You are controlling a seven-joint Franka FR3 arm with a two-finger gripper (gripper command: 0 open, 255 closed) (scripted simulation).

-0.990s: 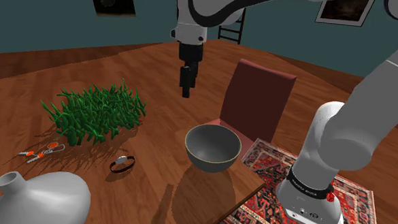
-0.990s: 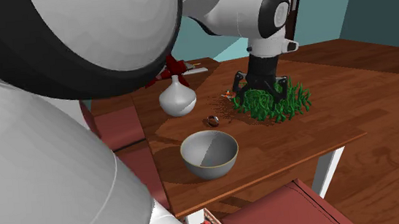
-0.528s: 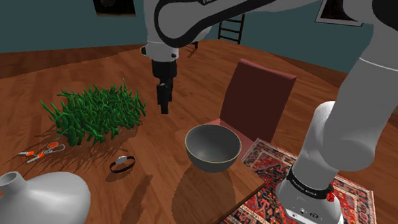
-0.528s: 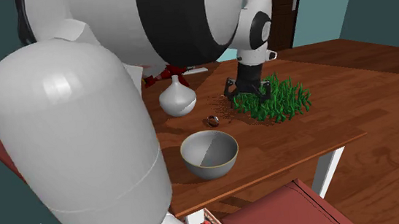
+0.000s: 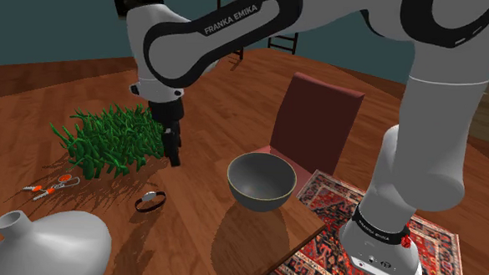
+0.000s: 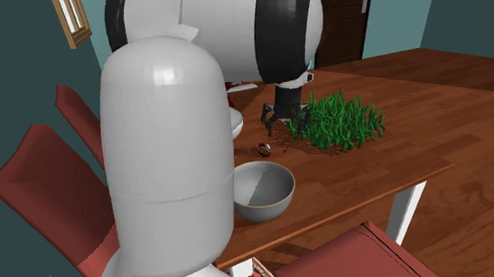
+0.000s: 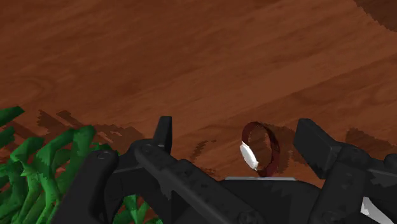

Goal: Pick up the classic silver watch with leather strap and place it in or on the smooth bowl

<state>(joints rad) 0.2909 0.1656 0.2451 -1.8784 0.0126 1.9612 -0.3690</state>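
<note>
The watch point(image 5: 150, 201), with a silver case and a dark red-brown strap, lies curled on the wooden table point(image 5: 189, 248) in front of the green plant. It is a small dark ring point(image 6: 261, 148) in the second exterior view, just beyond the bowl. The grey bowl point(image 5: 261, 180) with a thin gold rim point(image 6: 260, 189) stands near the table's edge. My gripper point(image 5: 174, 155) hangs open above the table beside the plant, a little past the watch. In the wrist view the watch point(image 7: 259, 151) shows between the spread fingers point(image 7: 164, 133), untouched, nearer the other finger.
A spiky green plant point(image 5: 117, 138) lies close beside the gripper. A pale vase point(image 5: 47, 243) stands at the near corner, and small orange-handled scissors point(image 5: 49, 187) lie beside it. A red chair point(image 5: 314, 118) and a patterned rug point(image 5: 341, 203) are beyond the table edge.
The gripper has swung toward the shoulder view's left and come down, from high beyond the bowl to low beside the plant, near the watch. It has stayed open.
</note>
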